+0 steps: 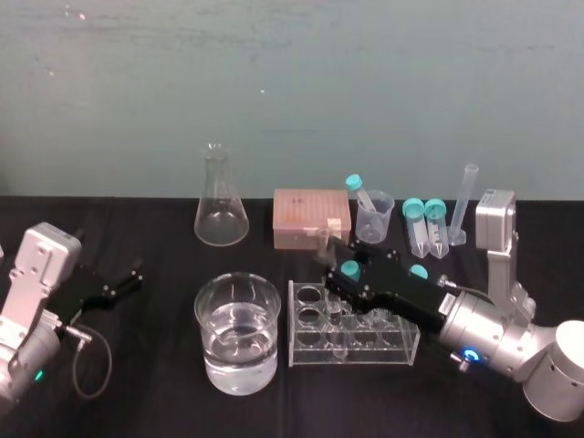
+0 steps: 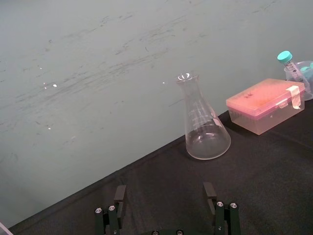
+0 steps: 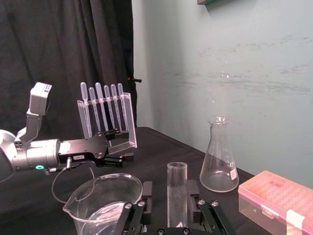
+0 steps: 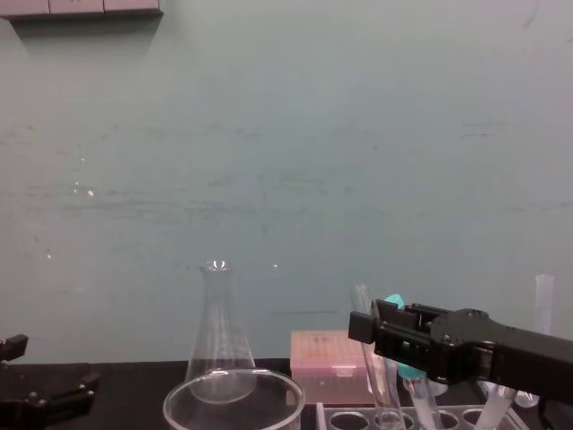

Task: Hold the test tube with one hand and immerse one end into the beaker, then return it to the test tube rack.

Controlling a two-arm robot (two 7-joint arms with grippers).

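- The right claw reached in low over the test tube rack, its fingers spread to either side of the test tube. I judged this was the claw letting go of the glass, now back in the rack.
- The test tube stood in a hole of the rack, leaning slightly, with its open mouth above the fingers.
- The beaker, part-filled with clear liquid, sat on the tabletop just beside the rack on the robot's left, likely so the carry would be short.
- The left claw rested spread and empty toward the tabletop's left side, well apart from the glassware, where it could not hinder the working arm.
- The right wrist view showed what the head view hid: a dark gap between one finger and the tube, so the glass was straddled rather than pinched.
- The chest view gave the tube's lean and showed its foot entering the rack.
- The left wrist view showed a conical flask and a pink box ahead, and nothing between its own fingers.
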